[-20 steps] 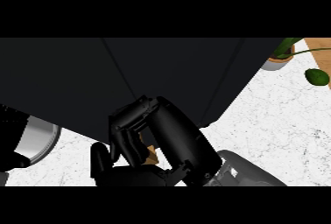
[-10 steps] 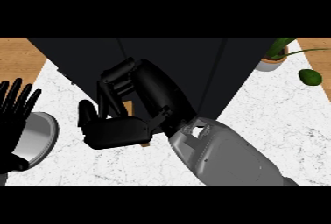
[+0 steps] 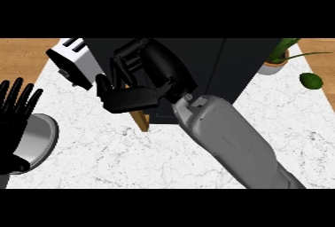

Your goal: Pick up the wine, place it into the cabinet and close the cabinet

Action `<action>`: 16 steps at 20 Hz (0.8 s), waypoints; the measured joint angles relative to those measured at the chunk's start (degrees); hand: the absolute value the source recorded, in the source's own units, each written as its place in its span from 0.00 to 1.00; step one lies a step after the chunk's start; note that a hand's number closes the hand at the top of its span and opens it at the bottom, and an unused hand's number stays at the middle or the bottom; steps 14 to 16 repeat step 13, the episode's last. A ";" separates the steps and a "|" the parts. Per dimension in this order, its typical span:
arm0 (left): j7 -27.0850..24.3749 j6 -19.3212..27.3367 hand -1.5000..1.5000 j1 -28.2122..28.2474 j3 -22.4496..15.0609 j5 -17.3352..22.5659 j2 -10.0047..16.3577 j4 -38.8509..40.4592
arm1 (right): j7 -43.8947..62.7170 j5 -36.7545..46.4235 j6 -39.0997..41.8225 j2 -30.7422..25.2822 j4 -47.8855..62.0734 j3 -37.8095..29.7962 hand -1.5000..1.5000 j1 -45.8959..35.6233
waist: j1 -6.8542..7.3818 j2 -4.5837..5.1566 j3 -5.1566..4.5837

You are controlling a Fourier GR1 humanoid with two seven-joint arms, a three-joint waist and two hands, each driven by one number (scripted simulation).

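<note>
No wine bottle shows in the head view. The black cabinet [image 3: 216, 66] stands at the back centre of the white marble counter [image 3: 131, 155]. My right hand [image 3: 141, 84] is against the cabinet's front left part, its fingers curled, with nothing visible inside them. A narrow wood-coloured strip [image 3: 141, 120] shows just below the hand at the cabinet's lower left corner; I cannot tell whether it is a door edge. My left hand [image 3: 16, 104] rests open at the left edge, fingers up.
A white toaster [image 3: 71, 60] stands left of the cabinet. A metal bowl [image 3: 36, 142] lies at the left edge under my left hand. At the back right are a potted plant [image 3: 276, 60] and a green fruit [image 3: 312, 80].
My right hand and forearm have moved up and away across the cabinet's front. The cabinet's door has swung further shut, so the toaster and more of the counter now show.
</note>
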 measured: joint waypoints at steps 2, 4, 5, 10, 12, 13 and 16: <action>0.74 0.57 0.00 -0.19 0.09 0.45 -0.19 -0.15 | -1.77 -0.36 2.21 -0.24 1.99 -1.00 1.00 -0.55 | 0.11 -0.14 -0.17; 0.89 0.22 0.00 -0.40 0.06 0.49 -0.23 0.21 | -3.18 -0.35 3.92 -0.45 3.57 -1.38 1.00 -1.03 | 0.16 -0.36 -0.22; 0.77 0.26 0.00 -0.56 0.04 0.23 -0.34 0.42 | -4.78 0.14 4.52 -0.48 4.12 -1.32 1.00 -0.81 | 0.19 -0.56 -0.29; 1.72 -0.33 0.00 -1.00 -0.18 0.98 -0.27 0.44 | -7.25 0.06 7.21 -0.96 6.03 -2.04 1.00 -1.07 | 0.47 -0.88 -0.69; 1.95 -0.61 0.00 -1.14 -0.27 1.16 -0.31 0.51 | -7.93 -0.06 8.25 -1.18 6.64 -2.25 1.00 -1.23 | 0.57 -0.95 -0.74; 1.98 -0.59 0.00 -1.15 -0.26 1.17 -0.30 0.58 | -8.14 0.04 8.29 -1.11 6.85 -2.30 1.00 -1.27 | 0.56 -0.98 -0.74; 1.98 -0.59 0.00 -1.15 -0.26 1.17 -0.30 0.58 | -8.14 0.04 8.29 -1.11 6.85 -2.30 1.00 -1.27 | 0.56 -0.98 -0.74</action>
